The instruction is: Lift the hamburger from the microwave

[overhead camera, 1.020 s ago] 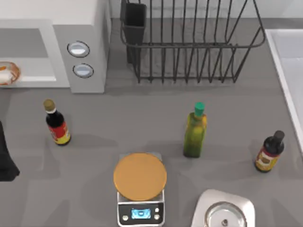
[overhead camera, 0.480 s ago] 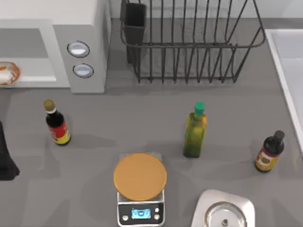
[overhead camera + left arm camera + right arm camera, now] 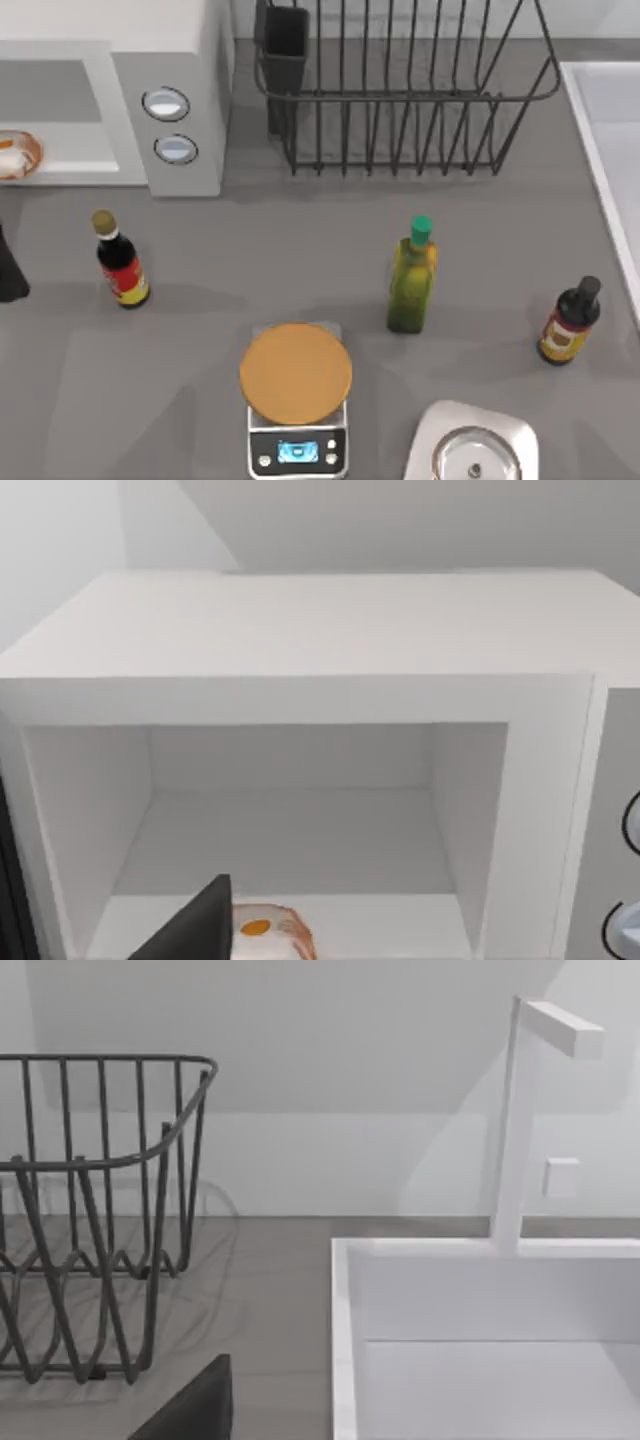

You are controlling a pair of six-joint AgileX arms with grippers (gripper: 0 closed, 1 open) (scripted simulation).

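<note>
- Top view: hamburger (image 3: 16, 155) lying flat at the mouth of the microwave (image 3: 170, 60) cavity, round, no long axis; left gripper (image 3: 8, 270) at the table's left edge, just before the cavity, finger spread impossible to tell.
- Left wrist view: facing straight into the cavity, dark fingertip (image 3: 195, 930) overlapping the bun.
- Right wrist view: facing the dish rack (image 3: 95, 1210) and sink (image 3: 480, 1330).

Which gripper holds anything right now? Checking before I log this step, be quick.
Left gripper: at the microwave mouth near the hamburger; state cannot be told.
Right gripper: state cannot be told.
</note>
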